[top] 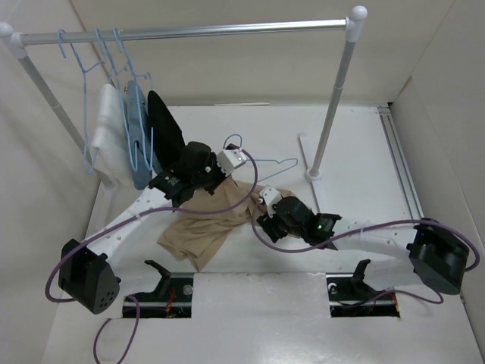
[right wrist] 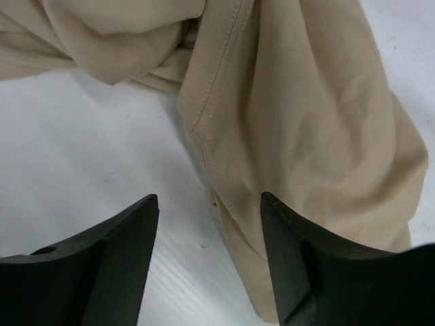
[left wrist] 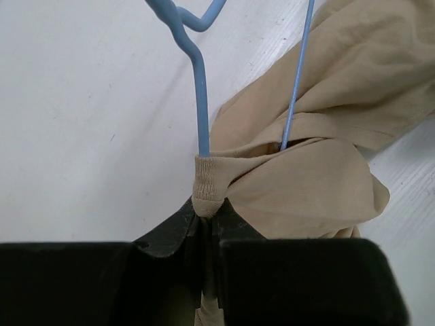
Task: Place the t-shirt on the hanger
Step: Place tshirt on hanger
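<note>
"Tan t-shirt (top: 198, 231) is lying bunched on the white bench (top: 364, 152), isn't it?"

"Yes, it is lying soft and wrinkled between the two arms, with the thin blue wire hanger (left wrist: 202, 102) poking into its ribbed collar."

"What is the left claw (left wrist: 207, 219) doing?"

"It is hovering over the cloth, its black jaws pressing together and pinching that collar where the wire is entering."

"And the right claw (right wrist: 209, 202)?"

"It is pointing down at the bench, its fingers standing spread and straddling a stitched hem without gripping it."
</note>
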